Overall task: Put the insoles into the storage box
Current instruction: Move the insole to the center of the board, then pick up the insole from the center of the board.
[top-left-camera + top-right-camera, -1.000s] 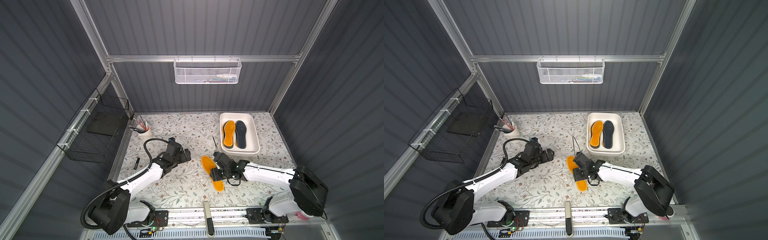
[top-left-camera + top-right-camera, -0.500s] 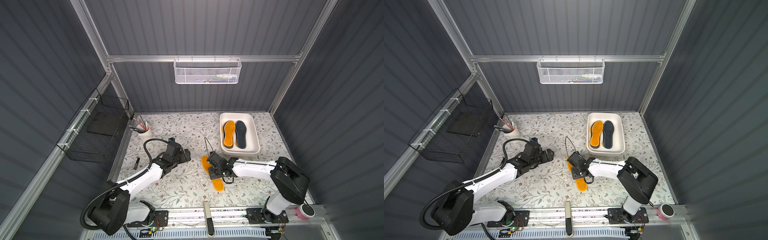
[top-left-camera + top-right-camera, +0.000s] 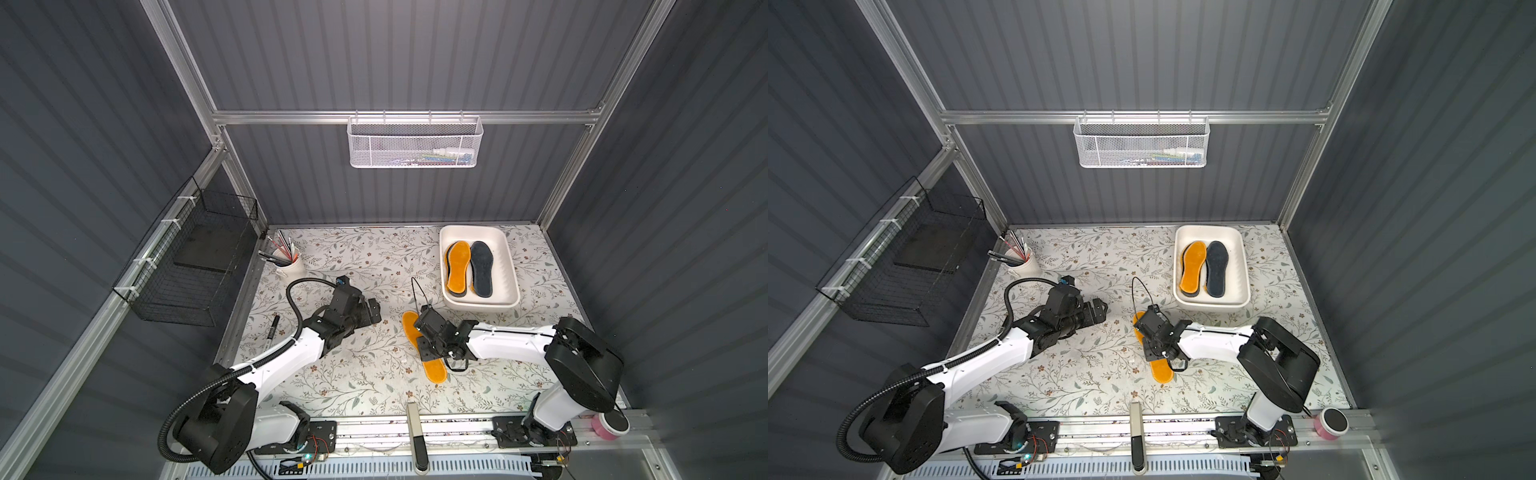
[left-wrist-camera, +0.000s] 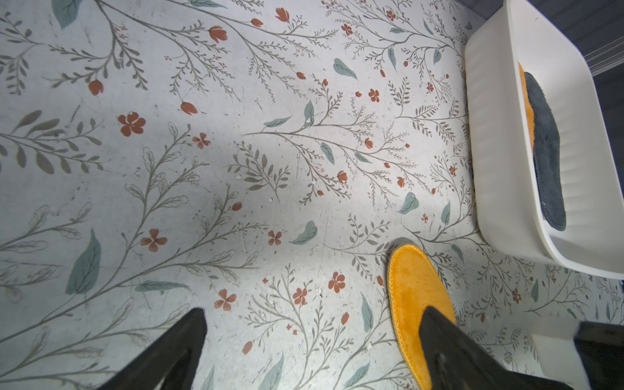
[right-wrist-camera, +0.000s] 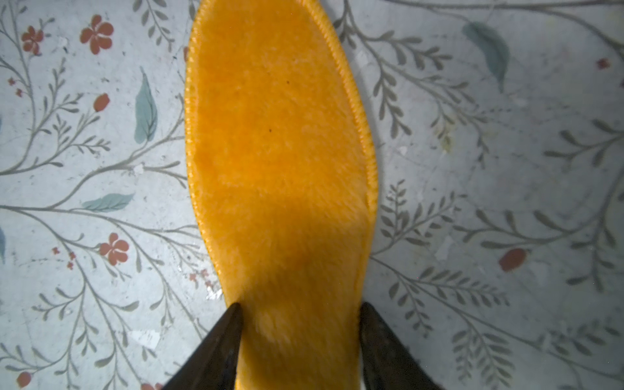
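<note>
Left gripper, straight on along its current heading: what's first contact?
Likely the floral tabletop ahead of the left gripper. The orange insole lies off to one side, the storage box beyond it; depth unclear.

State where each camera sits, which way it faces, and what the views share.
Both top views: high in front, looking down on the table; left arm and right arm show.
Left wrist: on the left arm, looking down toward the storage box; the open left pincer shows.
Right wrist: looks straight down at the orange insole; the right pincer straddles it.
Shared: that insole appears in all views.
</note>
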Controlling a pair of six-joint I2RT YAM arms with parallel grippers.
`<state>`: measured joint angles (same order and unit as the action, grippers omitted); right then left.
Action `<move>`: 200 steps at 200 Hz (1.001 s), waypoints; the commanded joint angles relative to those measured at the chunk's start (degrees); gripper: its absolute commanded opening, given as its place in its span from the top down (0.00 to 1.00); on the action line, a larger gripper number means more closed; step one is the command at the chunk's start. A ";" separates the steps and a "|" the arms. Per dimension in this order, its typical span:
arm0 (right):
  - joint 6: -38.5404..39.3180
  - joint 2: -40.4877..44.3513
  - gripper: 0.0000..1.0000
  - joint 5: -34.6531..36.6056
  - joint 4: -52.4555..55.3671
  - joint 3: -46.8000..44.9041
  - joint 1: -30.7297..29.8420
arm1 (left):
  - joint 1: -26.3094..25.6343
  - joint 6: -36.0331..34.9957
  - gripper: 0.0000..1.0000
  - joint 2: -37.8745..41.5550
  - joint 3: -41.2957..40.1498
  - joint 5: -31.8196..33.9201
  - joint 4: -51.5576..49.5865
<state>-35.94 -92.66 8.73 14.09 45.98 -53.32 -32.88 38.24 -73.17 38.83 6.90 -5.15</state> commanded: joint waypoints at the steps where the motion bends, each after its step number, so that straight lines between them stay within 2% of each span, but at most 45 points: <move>1: -1.57 -0.63 0.45 -2.54 2.27 -2.51 -0.47 | 0.36 0.74 0.00 0.22 -0.37 0.13 -0.39; 79: -1.75 -2.35 0.49 0.21 3.96 -2.53 -0.58 | 0.36 0.96 0.00 0.40 -0.43 0.22 -0.29; 130: -2.22 -8.20 0.66 1.60 5.10 -1.42 -1.96 | 0.36 0.84 0.00 0.05 -0.03 0.64 -0.57; 200: -1.68 -4.81 0.91 1.21 2.98 -1.50 -2.14 | 0.36 0.78 0.00 -0.13 0.12 1.10 -0.83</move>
<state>-37.91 -95.66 12.91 11.51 47.64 -55.18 -32.88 38.26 -73.19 38.83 7.14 -5.15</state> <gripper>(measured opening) 0.116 0.997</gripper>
